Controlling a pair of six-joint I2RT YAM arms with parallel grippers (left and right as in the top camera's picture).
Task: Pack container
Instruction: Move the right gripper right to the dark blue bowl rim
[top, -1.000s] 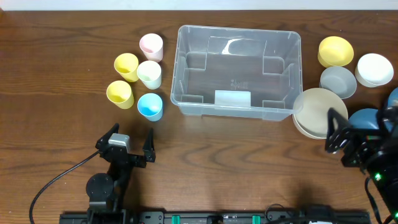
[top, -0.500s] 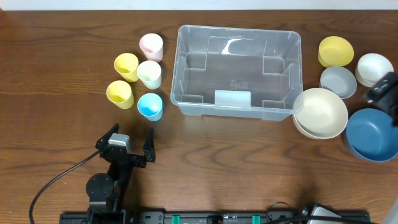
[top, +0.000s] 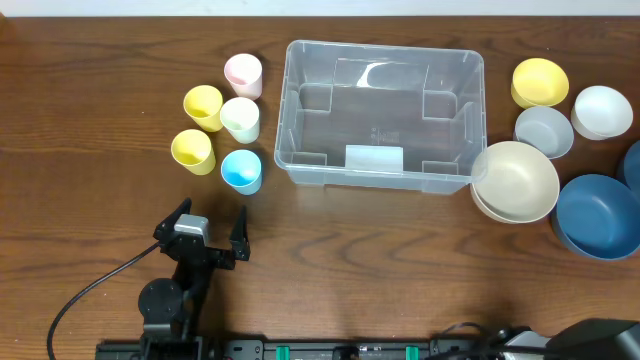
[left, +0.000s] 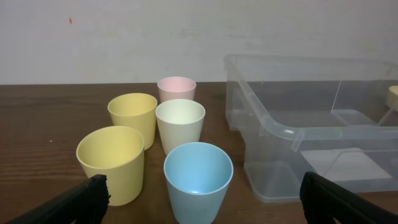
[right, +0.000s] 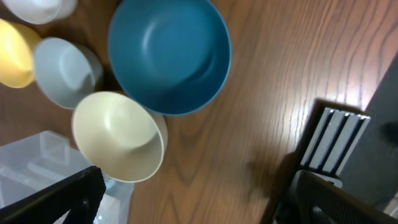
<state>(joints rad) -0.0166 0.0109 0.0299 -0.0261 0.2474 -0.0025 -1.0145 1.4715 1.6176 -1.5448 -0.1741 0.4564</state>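
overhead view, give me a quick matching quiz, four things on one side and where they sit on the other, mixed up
Things:
1. pink cup
2. blue cup
3. container
4. big blue bowl

Places:
a. just right of the cream bowl
b. in the middle, nothing in it
c. highest cup in the view
d. lowest cup in the view

Pairs: 1-c, 2-d, 3-b, 4-a
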